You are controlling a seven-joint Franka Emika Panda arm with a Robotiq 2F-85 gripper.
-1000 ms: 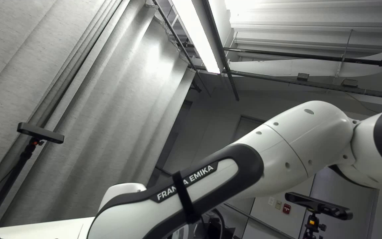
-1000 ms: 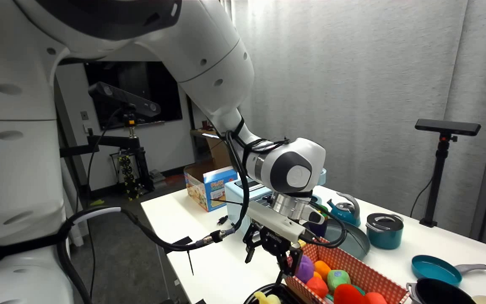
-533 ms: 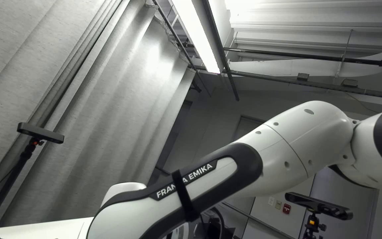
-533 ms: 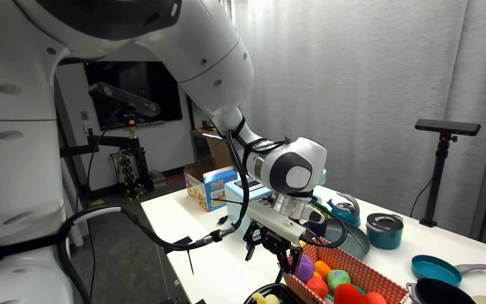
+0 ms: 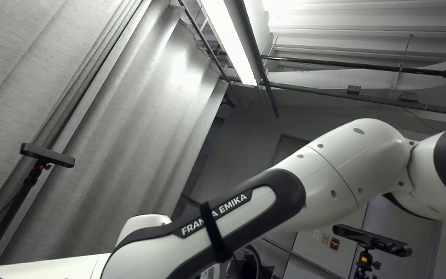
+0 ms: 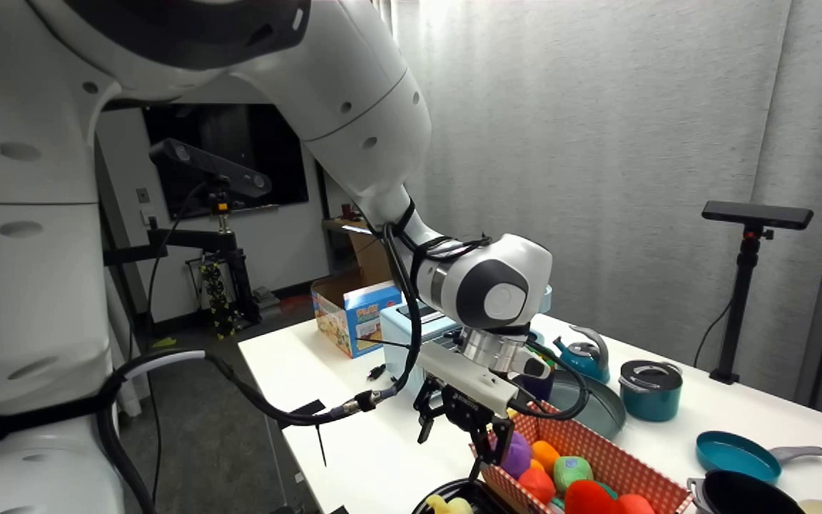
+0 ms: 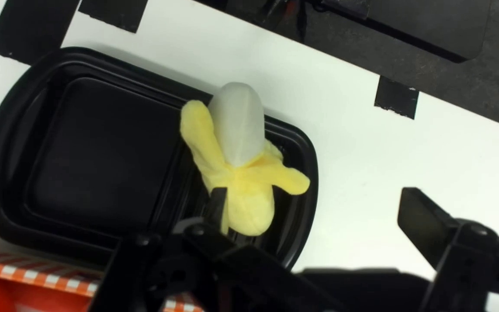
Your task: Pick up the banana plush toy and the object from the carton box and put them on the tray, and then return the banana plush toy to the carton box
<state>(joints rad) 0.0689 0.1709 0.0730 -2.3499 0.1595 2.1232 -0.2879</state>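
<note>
While spread, unladen pincer (image 7: 315,198) has barely shifted, banana (image 7: 241,173) lies on tray (image 7: 102,147) below it; return to box (image 6: 621,464) alongside seems pending.

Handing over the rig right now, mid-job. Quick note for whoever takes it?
Pincer: open, holding nothing.
Things: the banana plush toy lies on the black tray, its white tip past the rim. The red-checked box, presumably the carton box, stands beside the tray with colourful toys in it.
Done: banana on the tray.
Left: probably move an object from the box to the tray, since no other shows there (the pincer hides part of it); then return the banana to the box.
</note>
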